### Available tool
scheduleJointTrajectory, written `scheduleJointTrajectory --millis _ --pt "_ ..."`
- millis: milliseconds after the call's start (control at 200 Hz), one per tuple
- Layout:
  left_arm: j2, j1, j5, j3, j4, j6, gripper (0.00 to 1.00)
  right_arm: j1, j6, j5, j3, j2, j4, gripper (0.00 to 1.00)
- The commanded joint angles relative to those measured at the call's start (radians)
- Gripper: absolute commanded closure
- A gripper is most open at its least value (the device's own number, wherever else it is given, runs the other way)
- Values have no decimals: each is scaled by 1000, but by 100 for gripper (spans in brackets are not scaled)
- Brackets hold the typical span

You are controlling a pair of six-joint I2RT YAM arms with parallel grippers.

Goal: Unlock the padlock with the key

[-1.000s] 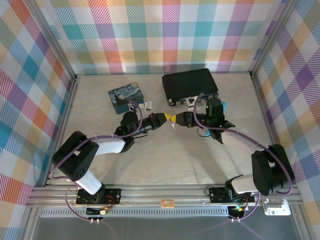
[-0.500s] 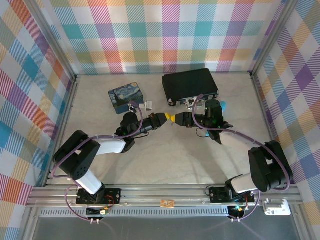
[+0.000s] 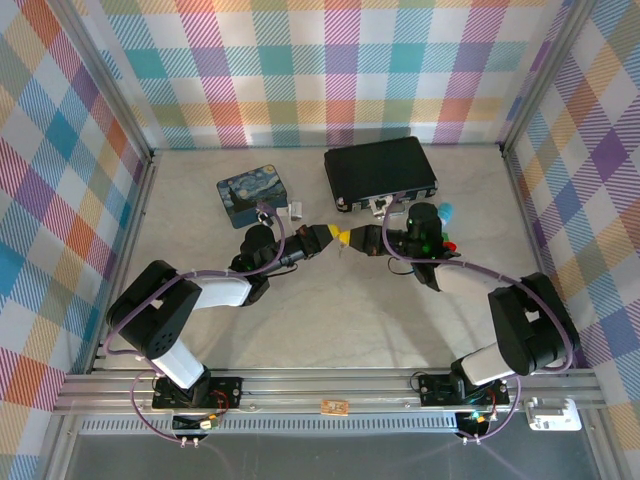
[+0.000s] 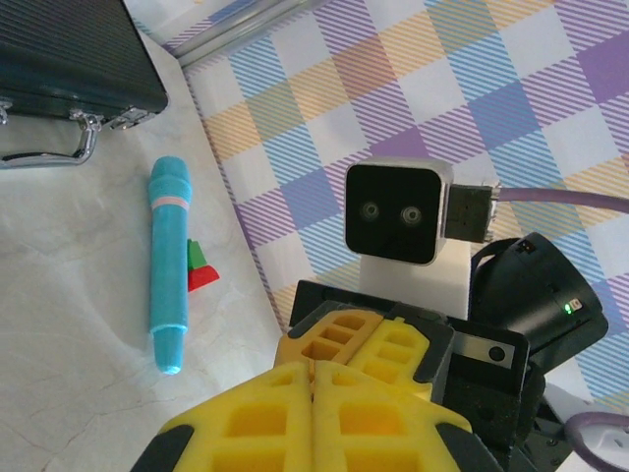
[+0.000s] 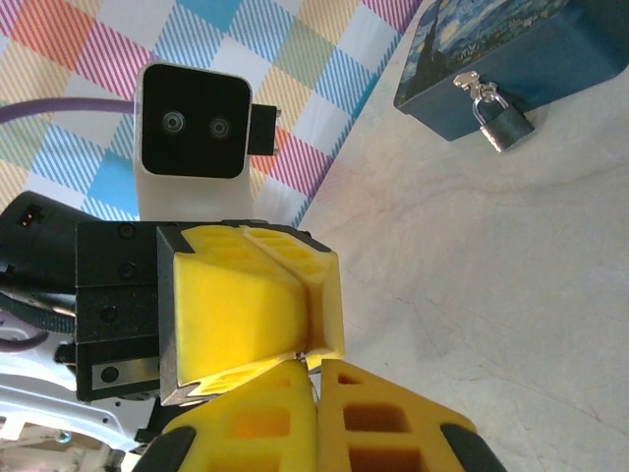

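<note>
My left gripper (image 3: 337, 237) and right gripper (image 3: 358, 238) meet tip to tip above the table's middle, both shut. In the right wrist view a thin sliver of metal, the key (image 5: 309, 363), shows at the seam of my right gripper (image 5: 316, 374) and runs up into the left arm's yellow fingers (image 5: 246, 305). The rest of the key is hidden between the pads. The padlock (image 5: 499, 126) hangs closed from the hasp of the blue painted tin (image 5: 511, 49), off to the left of both grippers. In the left wrist view my left gripper (image 4: 314, 372) touches the right arm's fingers (image 4: 369, 339).
The blue tin (image 3: 253, 193) sits at the back left with a small white piece (image 3: 297, 210) beside it. A black briefcase (image 3: 380, 170) lies at the back centre. A teal marker (image 4: 169, 261) and a small red and green piece (image 4: 201, 271) lie behind my right wrist.
The right gripper has stayed at the left gripper's tips and gone from open to shut. The left arm has stayed still.
</note>
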Motion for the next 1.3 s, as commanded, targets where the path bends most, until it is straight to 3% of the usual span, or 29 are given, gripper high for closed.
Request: scheduleJointTrajectory --millis 0,180,270,330,515,645,765,915,1295 --pt "-9 -8 8 -16 89 -6 100 11 31 10 -30 14 55 100" --pt "-23 -3 -38 -44 82 -7 99 12 10 52 -27 -17 13 100" --pt "-33 21 -51 -51 57 -5 69 12 -18 69 -11 -28 -63 100" --pt "-47 65 -53 -61 9 17 60 10 -44 92 -2 -37 -129 100" --pt "-124 284 -37 -13 -399 179 44 10 -118 156 9 -63 -291 100" --pt "-163 334 -223 125 -866 412 30 12 -141 177 6 -61 -348 100" --pt "-143 336 -409 222 -1064 523 26 11 -153 193 2 -62 -379 100" --pt "-62 336 -554 275 -1109 594 26 11 -139 161 6 -41 -363 100" --pt "185 326 -577 347 -943 517 34 18 -70 121 -6 1 -249 100"
